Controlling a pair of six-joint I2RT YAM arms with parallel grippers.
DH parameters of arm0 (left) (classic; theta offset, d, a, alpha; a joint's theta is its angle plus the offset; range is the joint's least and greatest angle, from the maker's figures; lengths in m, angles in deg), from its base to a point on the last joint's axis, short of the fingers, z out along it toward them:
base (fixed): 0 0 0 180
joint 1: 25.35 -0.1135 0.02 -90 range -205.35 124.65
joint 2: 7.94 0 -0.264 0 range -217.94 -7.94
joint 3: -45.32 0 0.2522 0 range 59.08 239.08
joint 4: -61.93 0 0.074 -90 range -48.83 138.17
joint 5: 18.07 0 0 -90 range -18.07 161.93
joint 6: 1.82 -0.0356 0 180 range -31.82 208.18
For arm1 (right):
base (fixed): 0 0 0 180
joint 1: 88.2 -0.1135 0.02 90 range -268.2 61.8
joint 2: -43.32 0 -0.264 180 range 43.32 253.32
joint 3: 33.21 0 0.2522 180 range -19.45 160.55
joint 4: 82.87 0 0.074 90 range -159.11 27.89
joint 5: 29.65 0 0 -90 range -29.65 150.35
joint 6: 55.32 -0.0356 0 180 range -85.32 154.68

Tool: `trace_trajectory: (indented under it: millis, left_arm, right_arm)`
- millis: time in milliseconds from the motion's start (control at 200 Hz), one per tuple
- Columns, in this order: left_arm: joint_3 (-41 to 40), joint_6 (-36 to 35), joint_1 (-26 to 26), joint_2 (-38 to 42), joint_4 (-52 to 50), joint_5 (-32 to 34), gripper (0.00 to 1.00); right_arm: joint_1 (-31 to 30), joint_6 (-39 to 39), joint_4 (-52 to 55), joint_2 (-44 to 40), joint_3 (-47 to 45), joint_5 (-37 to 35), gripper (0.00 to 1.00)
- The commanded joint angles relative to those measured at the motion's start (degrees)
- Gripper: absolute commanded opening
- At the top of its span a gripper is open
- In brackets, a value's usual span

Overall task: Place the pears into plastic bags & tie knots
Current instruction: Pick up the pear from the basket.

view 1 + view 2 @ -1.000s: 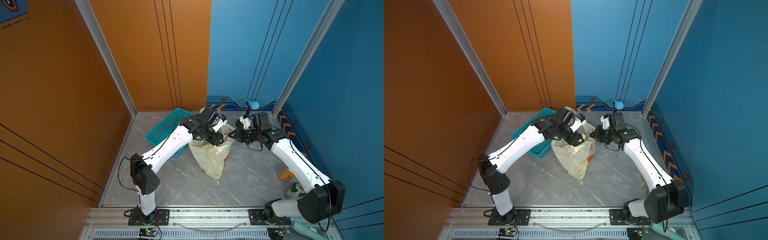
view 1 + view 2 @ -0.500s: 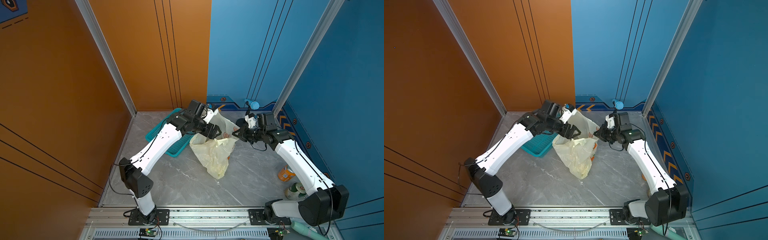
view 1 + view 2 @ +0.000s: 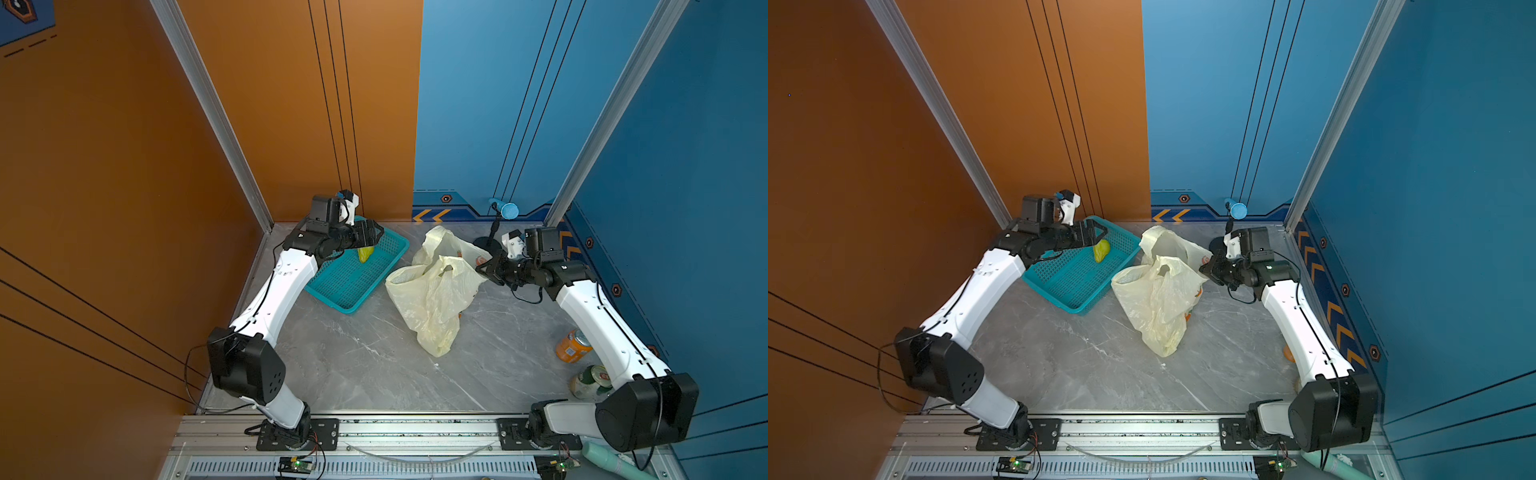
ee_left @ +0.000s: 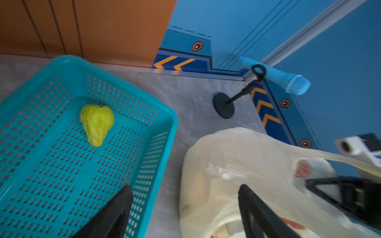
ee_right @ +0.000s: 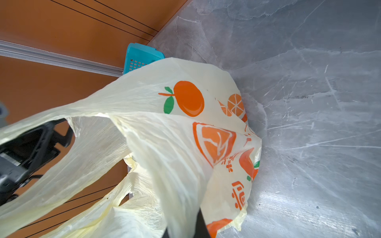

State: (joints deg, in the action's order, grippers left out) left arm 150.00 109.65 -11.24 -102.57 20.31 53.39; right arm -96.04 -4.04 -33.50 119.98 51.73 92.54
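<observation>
Pale-yellow plastic bag (image 3: 432, 299) at centre in both top views, its 2 o'clock edge pinched in the closed right gripper (image 3: 484, 270); at its 10 o'clock, teal basket (image 3: 353, 286) holding one green pear (image 3: 365, 253), left gripper (image 3: 376, 236) spread wide and empty just above it. Left wrist view: pear loose in the basket, black fingers (image 4: 115, 212) far apart, nothing between. Right wrist view: bag plastic clamped tight, orange prints (image 5: 188, 99) outward.

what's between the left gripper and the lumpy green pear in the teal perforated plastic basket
Nothing visible. The open left gripper hovers over the teal perforated plastic basket; the lumpy green pear lies alone on its floor.
</observation>
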Motion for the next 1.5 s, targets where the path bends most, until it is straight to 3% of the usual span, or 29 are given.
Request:
trace_trajectory:
  millis: [0,130,240,516,616,721,861,1051,1181,1357,1492]
  left_arm:
    - [2.07,-1.15,-0.94,-7.3,-2.24,7.87,0.82]
    - [8.71,-4.14,-0.94,-18.52,-4.88,17.46,0.83]
    - [14.54,-5.24,-1.13,-26.91,-4.91,21.88,0.85]
    - [28.65,-6.25,-1.23,-42.56,-5.29,23.51,0.85]
    - [31.39,-6.27,-1.37,-45.79,-5.15,23.86,0.78]
    - [31.85,-5.5,-1.86,-46.42,-4.43,22.92,0.61]
    - [27.1,-5.71,-1.2,-40.84,-2.09,22.11,0.46]
    - [15.26,-4.96,-0.26,-24.93,2.8,18.16,0.4]
    - [11.42,-5.5,0.77,-13.72,3.17,15.36,0.38]
    - [13.84,-9.55,5.45,-3.39,0.53,16.61,0.35]
    - [18.18,-13.21,12.17,0.53,-1.01,16.31,0.35]
  right_arm:
    - [0.28,1.57,1.92,0.12,0.17,0.25,0.0]
    - [0.21,1.47,1.9,0.16,0.28,0.33,0.0]
    - [0.01,1.24,1.91,0.12,0.28,0.1,0.0]
    - [-1.07,0.32,1.3,0.24,0.04,-0.91,0.0]
    - [-1.43,0.19,1.21,0.31,0.13,-1.07,0.0]
    - [-1.69,0.05,1.12,0.25,0.28,-1.25,0.0]
    - [-1.86,0.08,0.95,0.0,-0.04,-1.68,0.0]
    - [-1.96,-0.04,0.25,0.11,-0.48,-1.51,0.0]
    - [-2.26,-0.18,-0.32,0.31,-0.33,-1.08,0.0]
    - [-3.06,-0.13,-0.94,0.38,-0.07,-0.63,0.0]
    - [-3.81,-0.53,-1.49,0.55,0.1,-0.54,0.0]
